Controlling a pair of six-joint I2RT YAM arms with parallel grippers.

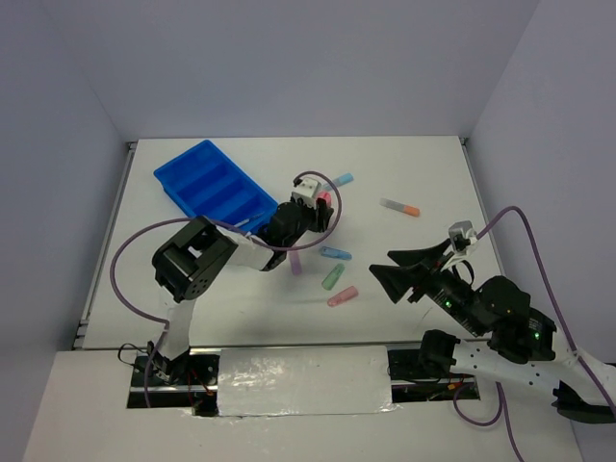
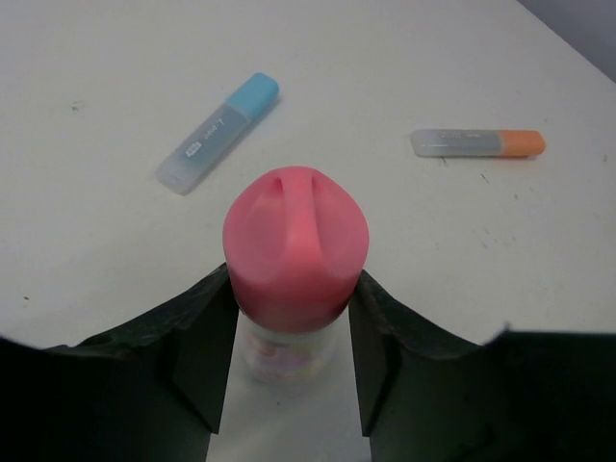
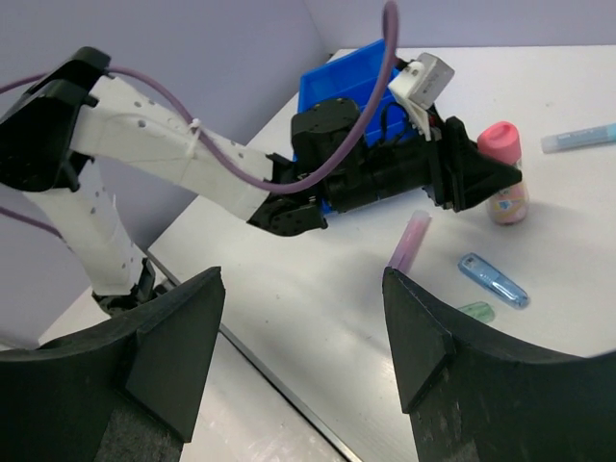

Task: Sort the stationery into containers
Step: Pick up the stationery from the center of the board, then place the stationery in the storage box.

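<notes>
Standing upright on the bench: pink-capped bottle, mid-bench, just right of the blue tray's near end. Clear body, pink cap on top.

Left pincer is around the bottle, one finger on each side below the cap. Wrist view shows the pads right up against the body, maybe a sliver of gap. Can't tell if it's actually pinching or just bracketing.

Nearby stationery, all lying flat on the bench:
- blue-capped stick, just beyond the bottle
- orange-capped stick, further right, well apart from the bottle
- purple stick, near side of the left arm's wrist
- blue stick, green stick, pink stick, a loose row running toward the near edge, none touching

Blue tray sits far-left, angled, long compartments visible; contents hard to make out from here.

Right pincer hangs over the right side of the bench, fingers spread wide, nothing between them, pointed toward the sticks and the left arm.
</notes>
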